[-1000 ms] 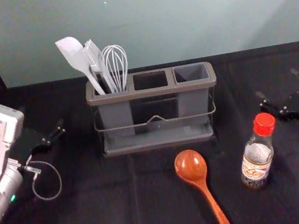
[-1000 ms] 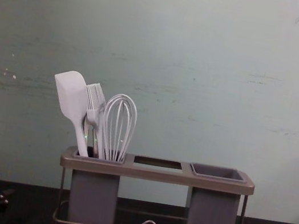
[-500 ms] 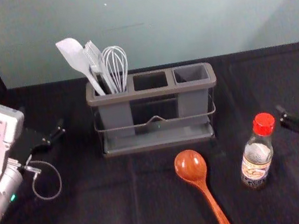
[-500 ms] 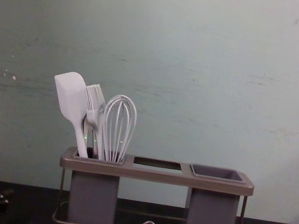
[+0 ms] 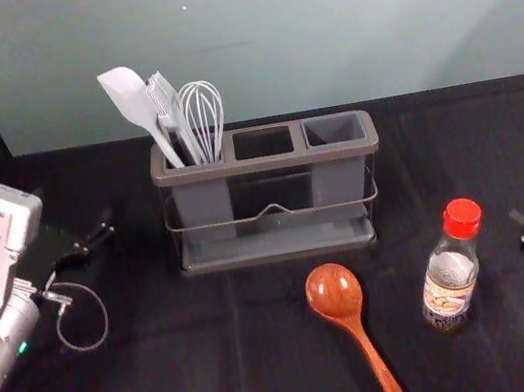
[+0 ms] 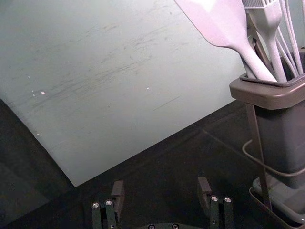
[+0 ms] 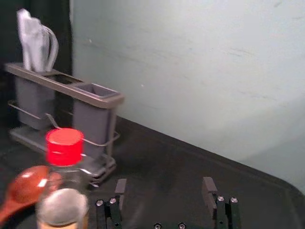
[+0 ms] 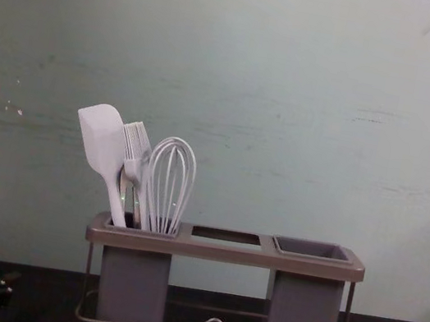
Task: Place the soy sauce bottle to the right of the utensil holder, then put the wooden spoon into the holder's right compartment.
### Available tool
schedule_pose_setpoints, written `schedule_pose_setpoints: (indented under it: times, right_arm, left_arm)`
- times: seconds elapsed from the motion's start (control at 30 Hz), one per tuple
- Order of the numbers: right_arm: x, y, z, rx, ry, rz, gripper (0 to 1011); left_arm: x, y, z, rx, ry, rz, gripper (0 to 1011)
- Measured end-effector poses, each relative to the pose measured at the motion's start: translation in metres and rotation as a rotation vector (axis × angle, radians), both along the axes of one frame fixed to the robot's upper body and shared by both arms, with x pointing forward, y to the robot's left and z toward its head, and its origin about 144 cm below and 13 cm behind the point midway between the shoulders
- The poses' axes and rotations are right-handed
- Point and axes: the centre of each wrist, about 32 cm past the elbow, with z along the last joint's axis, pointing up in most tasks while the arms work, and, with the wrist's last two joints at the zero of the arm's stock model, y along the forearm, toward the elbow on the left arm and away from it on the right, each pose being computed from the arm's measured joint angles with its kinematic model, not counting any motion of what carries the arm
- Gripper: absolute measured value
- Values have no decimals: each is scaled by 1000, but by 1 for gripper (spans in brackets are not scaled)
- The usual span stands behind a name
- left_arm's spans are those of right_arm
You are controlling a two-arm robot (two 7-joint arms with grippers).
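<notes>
Two grippers flank a dark table, and we find nothing grasped by either. At the right edge of the head view, the right gripper (image 7: 165,182) has its fingers spread and bare. On the far left, the left gripper (image 6: 161,182) is parked, its fingers likewise apart.

Between them stands the utensil holder (image 5: 265,164). White utensils (image 5: 134,102) fill its left compartment; its right compartment (image 5: 334,129) is vacant. The soy sauce bottle (image 5: 450,277), red-capped (image 5: 463,218) and upright, stands nearer than the holder and off beyond its right end. The wooden spoon (image 5: 336,292) lies just left of the bottle, bowl towards the holder, handle towards the near edge.

We judge the step in hand to be reaching for the bottle with the right gripper. The bottle sits outside the gap between the fingers, so we should line up level with its body first, then slide in with one finger on each side. Too hasty a sweep could tip this narrow, smooth glass or nudge it into the spoon. We would close evenly below the cap, lift only slightly, and set it down flat beside the holder, leaving room above the right compartment for the spoon.
</notes>
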Motion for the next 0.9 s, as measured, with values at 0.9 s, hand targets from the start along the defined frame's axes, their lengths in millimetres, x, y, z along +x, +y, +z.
schedule_pose_setpoints:
  times: [0.9]
  right_arm:
    - [-4,34,8,175,55,233,1002]
  left_arm:
    - [0,0,0,0,0,0,1005]
